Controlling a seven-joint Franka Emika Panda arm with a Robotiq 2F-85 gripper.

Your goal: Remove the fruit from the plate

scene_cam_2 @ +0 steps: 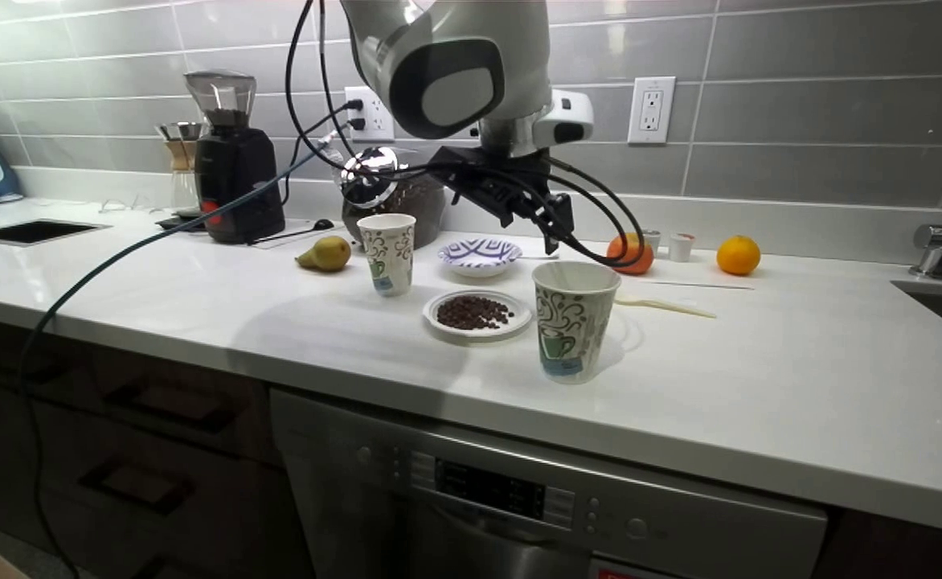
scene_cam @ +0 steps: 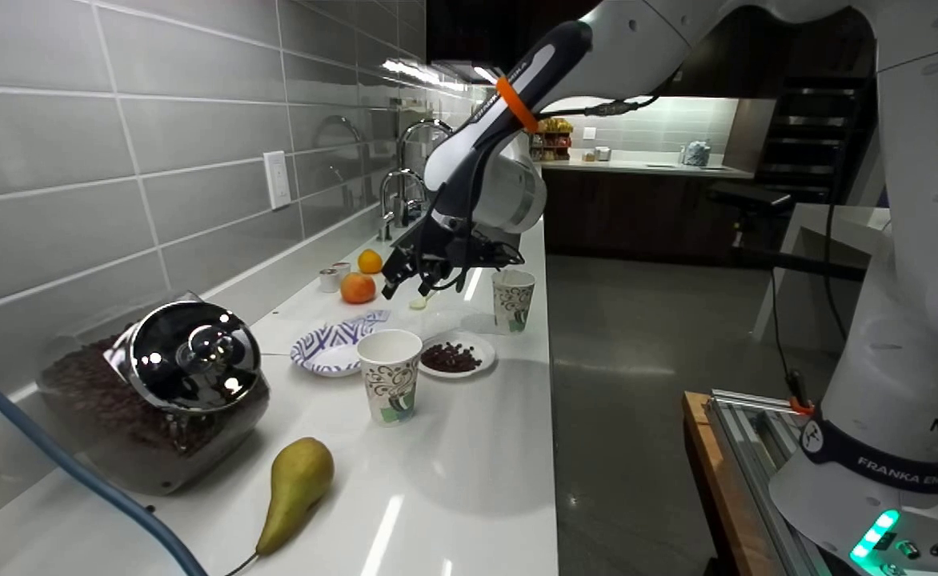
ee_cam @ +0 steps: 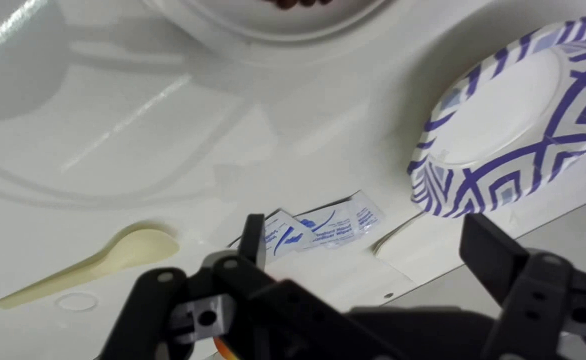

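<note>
The fruit [scene_cam: 370, 262], small, round and orange, lies on the counter by the wall in both exterior views [scene_cam_2: 738, 256], apart from the plate. A redder round fruit [scene_cam: 358, 288] sits nearer the plate; it also shows in an exterior view [scene_cam_2: 630, 256], partly behind cables, and its edge shows in the wrist view [ee_cam: 224, 350]. The white plate with blue-purple pattern [scene_cam: 326, 352] is bare inside, also in an exterior view [scene_cam_2: 481, 256] and the wrist view [ee_cam: 503, 110]. My gripper [scene_cam: 410, 285] is open and empty, above the counter between plate and redder fruit; its fingers [ee_cam: 366, 227] are wide apart.
Two paper cups [scene_cam: 393, 380] [scene_cam: 512, 300] stand beside a small plate of dark bits [scene_cam_2: 477, 312]. A pear [scene_cam: 297, 492], a jar [scene_cam: 157, 416] and a grinder [scene_cam_2: 238, 169] stand further along. A spoon [ee_cam: 103, 262] and wipe packets [ee_cam: 323, 225] lie below the gripper.
</note>
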